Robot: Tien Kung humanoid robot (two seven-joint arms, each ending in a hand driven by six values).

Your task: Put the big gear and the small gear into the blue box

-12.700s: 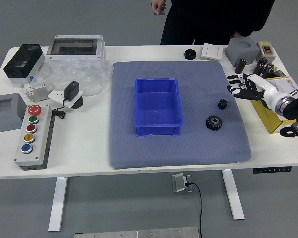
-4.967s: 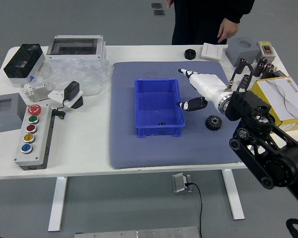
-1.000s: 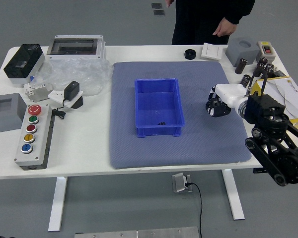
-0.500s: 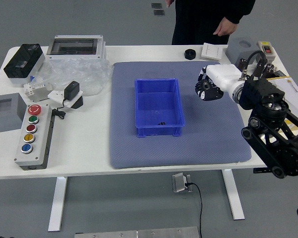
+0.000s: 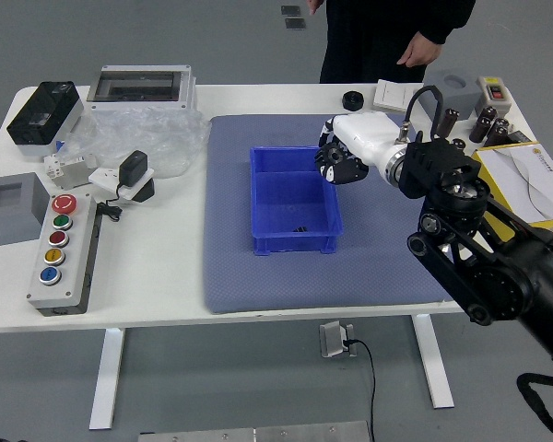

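In the blue box (image 5: 290,243) sits the small gear (image 5: 300,229), and here's the right hand (image 5: 358,140), fingers pinching the big gear (image 5: 330,158) by the box's far right corner, only that drop left!

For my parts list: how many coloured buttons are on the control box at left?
5, lined up on the control box, far to near: large red button, green, smaller red, yellow, blue. None hidden.
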